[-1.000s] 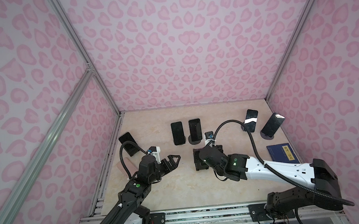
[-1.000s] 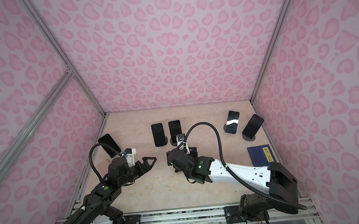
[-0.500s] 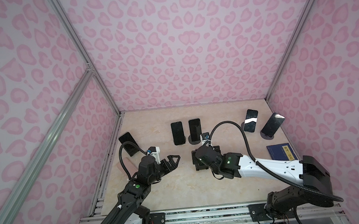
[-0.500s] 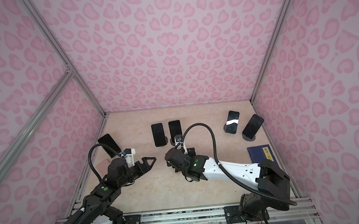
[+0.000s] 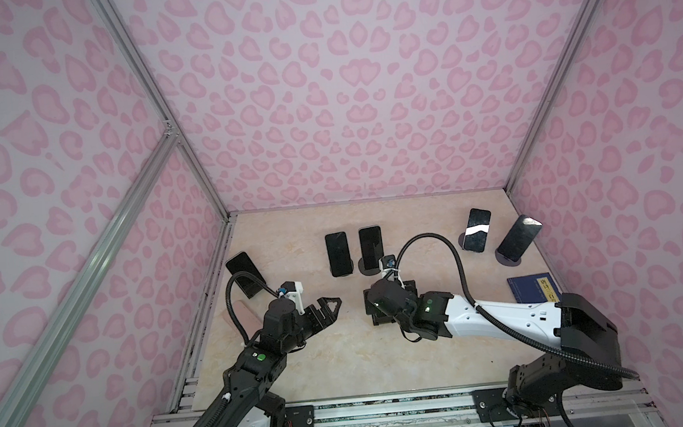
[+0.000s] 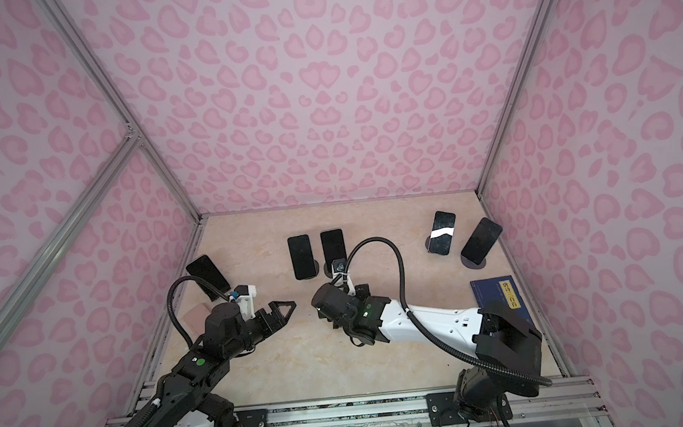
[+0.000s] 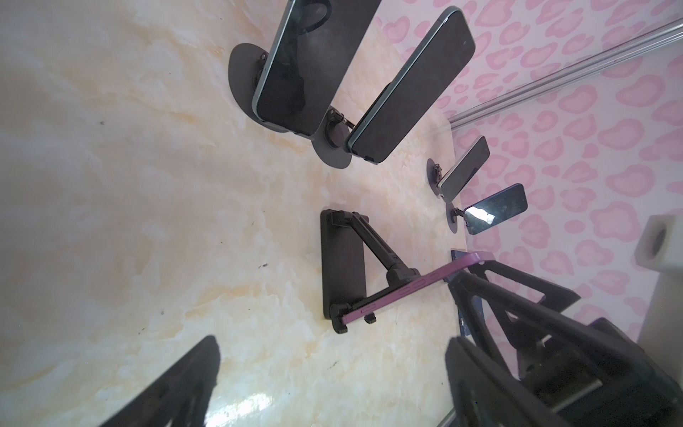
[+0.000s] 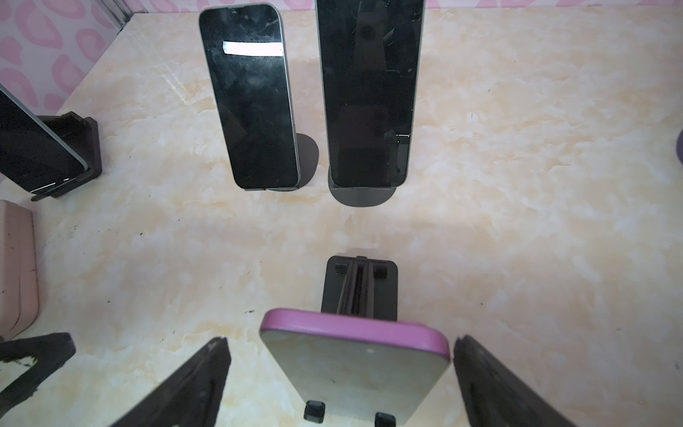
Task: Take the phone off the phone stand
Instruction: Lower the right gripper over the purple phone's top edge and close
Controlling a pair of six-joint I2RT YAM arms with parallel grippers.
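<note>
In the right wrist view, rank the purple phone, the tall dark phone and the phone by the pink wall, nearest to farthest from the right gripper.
1. purple phone: between the fingers of the right gripper.
2. tall dark phone: straight ahead.
3. phone by the pink wall: far aside.

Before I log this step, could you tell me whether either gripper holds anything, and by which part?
Nothing is held: the right gripper straddles the purple-cased phone, jaws not closed on it; the left gripper hangs open, empty.
</note>
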